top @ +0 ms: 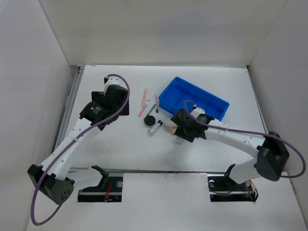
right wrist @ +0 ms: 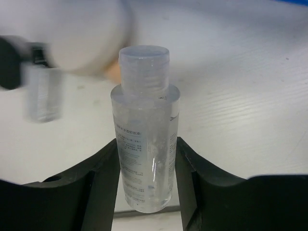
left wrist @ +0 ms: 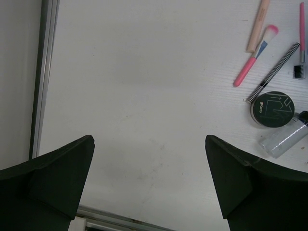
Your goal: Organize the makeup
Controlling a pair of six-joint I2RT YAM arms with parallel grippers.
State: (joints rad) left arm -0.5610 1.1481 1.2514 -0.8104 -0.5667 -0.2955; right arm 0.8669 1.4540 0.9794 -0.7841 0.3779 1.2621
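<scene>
My right gripper [right wrist: 147, 161] is shut on the clear small bottle [right wrist: 144, 139] and holds it tilted just above the table. Behind it the beige sponge [right wrist: 82, 38] and the silver-black cylinder [right wrist: 41, 91] show blurred. In the top view this gripper [top: 183, 127] is beside the sponge [top: 169, 127], with the cylinder [top: 155, 127], the black round compact [top: 150, 120], the thin dark pencil [top: 151, 109] and the pink stick [top: 143, 107] to its left. My left gripper [left wrist: 149, 144] is open and empty over bare table, left of the pencil [left wrist: 274, 72] and compact [left wrist: 272, 108].
The blue divided tray [top: 195, 98] stands behind my right gripper, at the back right. A beige stick [left wrist: 258, 24], a pink brush [left wrist: 255, 57] and a pink brow brush [left wrist: 301, 38] lie by the pencil. White walls enclose the table on three sides.
</scene>
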